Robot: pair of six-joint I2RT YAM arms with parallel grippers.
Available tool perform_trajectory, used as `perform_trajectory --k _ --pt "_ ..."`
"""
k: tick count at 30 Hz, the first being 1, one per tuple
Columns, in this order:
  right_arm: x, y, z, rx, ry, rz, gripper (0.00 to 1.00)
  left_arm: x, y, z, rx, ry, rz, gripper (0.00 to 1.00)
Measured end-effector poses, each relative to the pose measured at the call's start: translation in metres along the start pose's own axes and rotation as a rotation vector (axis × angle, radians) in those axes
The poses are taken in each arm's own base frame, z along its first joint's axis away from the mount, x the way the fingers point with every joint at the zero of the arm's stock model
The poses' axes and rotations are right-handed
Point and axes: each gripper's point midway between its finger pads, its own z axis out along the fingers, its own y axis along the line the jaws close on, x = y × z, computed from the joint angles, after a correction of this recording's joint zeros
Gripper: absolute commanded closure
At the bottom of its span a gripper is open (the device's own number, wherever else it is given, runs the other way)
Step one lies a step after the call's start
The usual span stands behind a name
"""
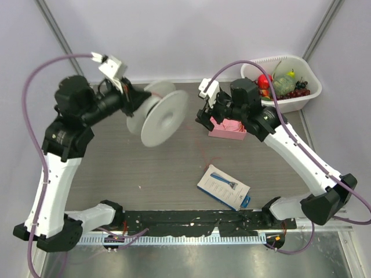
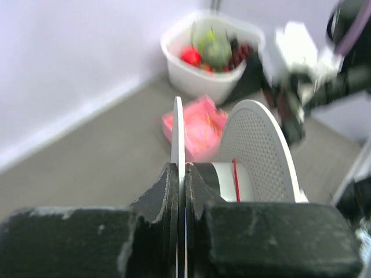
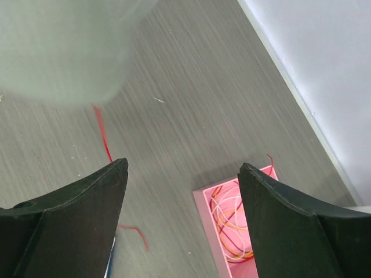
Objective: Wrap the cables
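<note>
Left claw (image 2: 180, 179) clamped on spool flange (image 2: 177, 130). Right claw (image 3: 182, 168) wide apart, empty; red wire (image 3: 99, 126) at 10 o'clock, blurred.

Between the spread fingers of the right gripper (image 3: 182, 167), bare table (image 3: 191, 98), free to pass but for a thin red wire (image 3: 101, 133) strung just off one finger. Just beside the other finger, a pink tray (image 3: 206, 211) in the way. Ahead, close, the white spool (image 1: 157, 113) clamped in the left gripper (image 2: 179, 169). Behind, near, a white basket (image 1: 295, 105). Toward the bases, a flat packet (image 1: 223, 187)
</note>
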Motion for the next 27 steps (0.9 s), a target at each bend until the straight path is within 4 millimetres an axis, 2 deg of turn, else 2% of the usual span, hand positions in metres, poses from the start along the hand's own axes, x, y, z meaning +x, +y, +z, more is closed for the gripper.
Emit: perform_trajectory --k 4,7,10,12,15,18,27 --pt "0.006 0.013 -0.006 -0.026 -0.023 0.033 0.18 -0.081 0.001 -0.007 -0.036 -0.151 0.035 1.0" --pt "0.002 0.018 -0.007 -0.045 -0.051 0.052 0.18 -0.117 -0.005 -0.015 -0.035 -0.23 0.0 1.0" --pt "0.002 0.027 -0.007 -0.07 -0.082 0.085 0.18 -0.128 -0.005 -0.02 -0.061 -0.266 -0.07 1.0" --pt "0.004 0.033 -0.008 -0.084 -0.103 0.106 0.18 -0.131 0.003 -0.022 -0.104 -0.283 -0.13 1.0" --pt "0.014 0.044 -0.01 -0.093 -0.144 0.132 0.17 -0.137 0.015 -0.024 -0.161 -0.317 -0.181 1.0" --pt "0.02 0.049 -0.008 -0.086 -0.185 0.162 0.18 -0.144 0.019 -0.025 -0.174 -0.357 -0.201 1.0" --pt "0.036 0.069 0.027 -0.083 -0.255 0.251 0.18 -0.154 0.018 -0.024 -0.155 -0.418 -0.258 1.0"
